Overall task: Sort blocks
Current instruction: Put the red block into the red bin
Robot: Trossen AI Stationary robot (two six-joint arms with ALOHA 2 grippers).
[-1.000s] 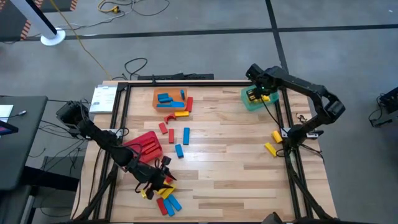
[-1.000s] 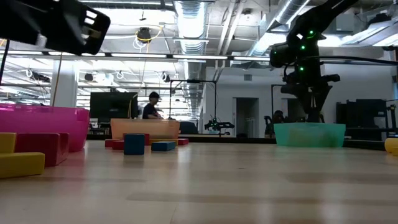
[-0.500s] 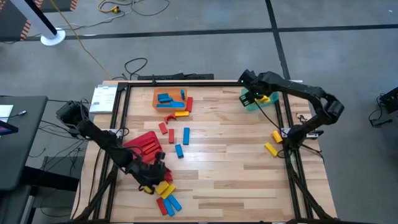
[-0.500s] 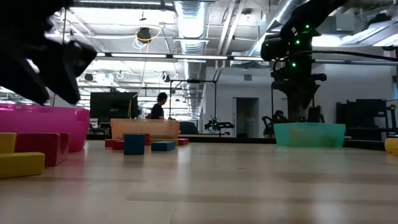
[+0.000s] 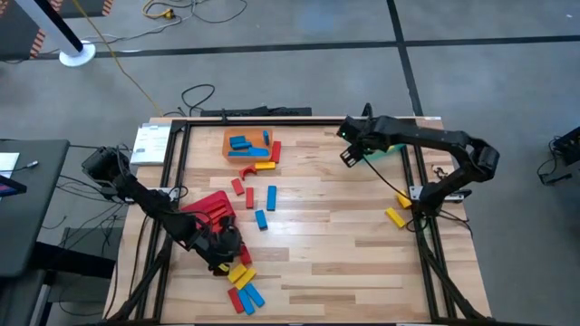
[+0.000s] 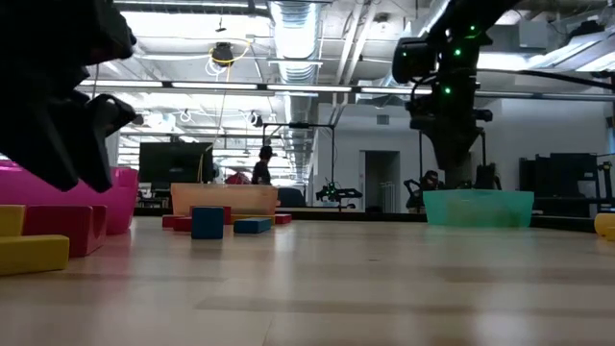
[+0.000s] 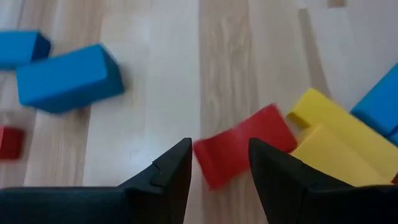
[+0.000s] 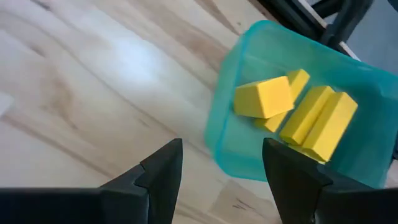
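Observation:
My left gripper (image 5: 225, 245) (image 7: 221, 149) is part open above a red block (image 7: 239, 152) between the red bin (image 5: 214, 210) and a pile of yellow, red and blue blocks (image 5: 241, 284). My right gripper (image 5: 349, 154) (image 8: 222, 149) is open, above bare table just left of the teal bin (image 5: 393, 148) (image 8: 227, 140). Several yellow blocks (image 8: 298, 112) lie inside that bin. Blue blocks lie in the orange bin (image 5: 246, 143). Red, blue and yellow blocks lie loose (image 5: 256, 190) on the table near it. My left gripper holds nothing. The red block lies askew on the table below the fingers, one end (image 7: 273, 127) reaching out past one finger.
Two yellow blocks (image 5: 399, 206) lie by the table's right rail. Blue blocks (image 7: 68, 78) lie on the wood ahead of my left gripper. A black frame (image 5: 272, 119) runs round the table. A person (image 6: 261, 165) stands far behind the table.
My left gripper has moved from the pile toward the table's far edge and the red bin. My right gripper has swung from above the teal bin toward the table's left, ending over bare wood. The person behind the table has walked to the right.

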